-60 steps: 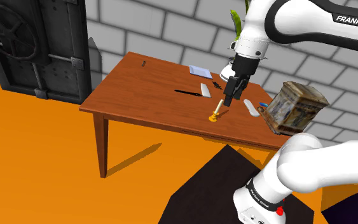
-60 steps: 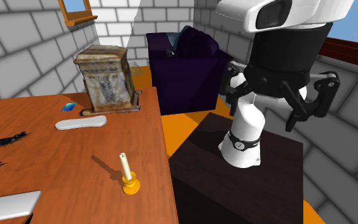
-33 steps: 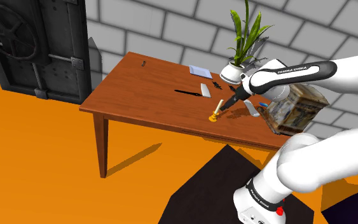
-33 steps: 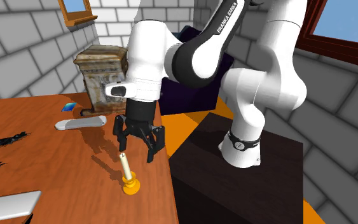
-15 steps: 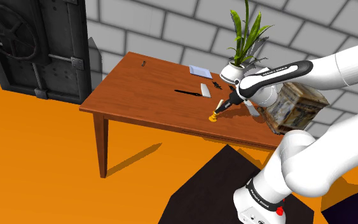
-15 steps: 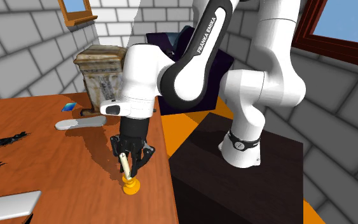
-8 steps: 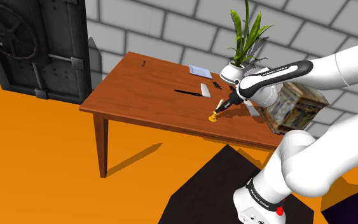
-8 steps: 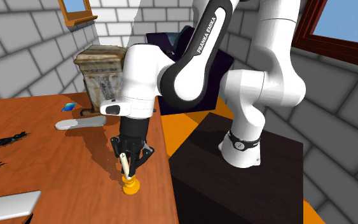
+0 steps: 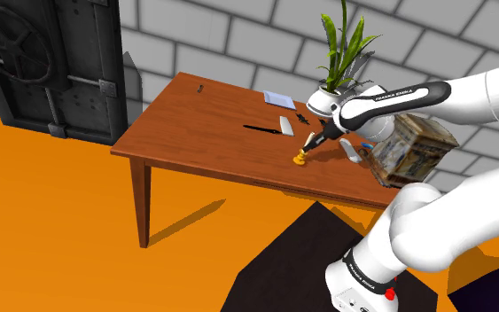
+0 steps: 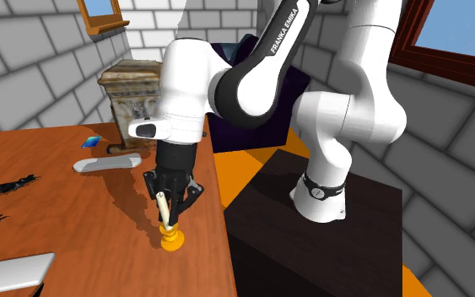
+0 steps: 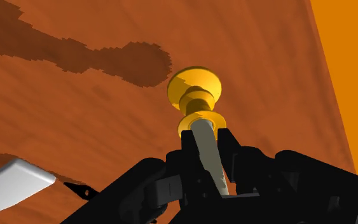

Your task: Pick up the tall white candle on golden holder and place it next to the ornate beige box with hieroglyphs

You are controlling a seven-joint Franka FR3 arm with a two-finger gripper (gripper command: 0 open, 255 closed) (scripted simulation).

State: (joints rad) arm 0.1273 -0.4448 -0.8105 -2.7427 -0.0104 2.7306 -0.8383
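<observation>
A slim white candle stands in a small golden holder near the table's edge. My black gripper is shut on the candle's stem, coming at it on a slant. In the wrist view the fingers clasp the candle just behind the holder, whose shadow lies apart from it on the wood. In the shoulder view the gripper holds the candle towards the table's right end. The ornate beige box stands further along the table, also seen as the box beside my forearm.
On the brown wooden table lie a flat white bar in front of the box, a small blue item, black pieces and a white slab. A potted plant stands at the back. The dark stand adjoins the table's edge.
The fingers closed onto the candle a second ago. Since then the hand has shifted a little towards the second exterior view's left and slightly upward, taking candle and holder with it.
</observation>
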